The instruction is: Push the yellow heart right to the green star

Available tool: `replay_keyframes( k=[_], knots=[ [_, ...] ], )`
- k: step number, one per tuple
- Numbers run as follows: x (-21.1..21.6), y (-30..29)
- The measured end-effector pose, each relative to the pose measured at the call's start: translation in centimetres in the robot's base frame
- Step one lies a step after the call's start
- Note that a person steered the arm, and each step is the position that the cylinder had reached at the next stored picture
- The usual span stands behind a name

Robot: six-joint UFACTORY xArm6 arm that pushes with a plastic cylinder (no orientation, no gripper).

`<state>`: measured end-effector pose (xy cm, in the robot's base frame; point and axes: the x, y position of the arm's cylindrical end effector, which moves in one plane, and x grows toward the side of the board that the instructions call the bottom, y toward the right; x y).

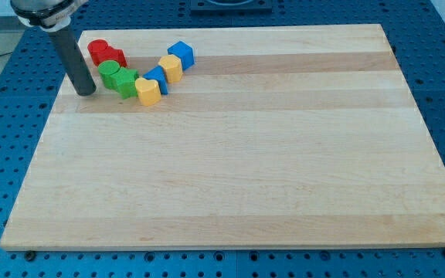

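Observation:
My tip (86, 92) rests on the board at the view's upper left, just left of the block cluster. The green star (127, 83) lies right of my tip, touching a green round block (110, 72). The yellow heart (147, 91) sits directly right of the green star, touching it. A second yellow block (171, 68) lies up and right of the heart. A blue block (157, 79) sits between the two yellow ones. Another blue block (181, 53) is at the cluster's upper right. Two red blocks (105, 52) lie at the cluster's upper left.
The wooden board (238, 170) lies on a blue perforated table (6, 154). The robot arm's body (45, 11) shows at the view's upper left corner, above my rod.

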<state>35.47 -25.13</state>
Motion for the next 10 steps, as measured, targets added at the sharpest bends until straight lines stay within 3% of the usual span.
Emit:
replay_keyframes(
  k=[6,7,9,10],
  knots=[
    [-1.8,0.3],
    [1.6,-0.9],
    [12.6,11.7],
    [12.6,20.9]
  ],
)
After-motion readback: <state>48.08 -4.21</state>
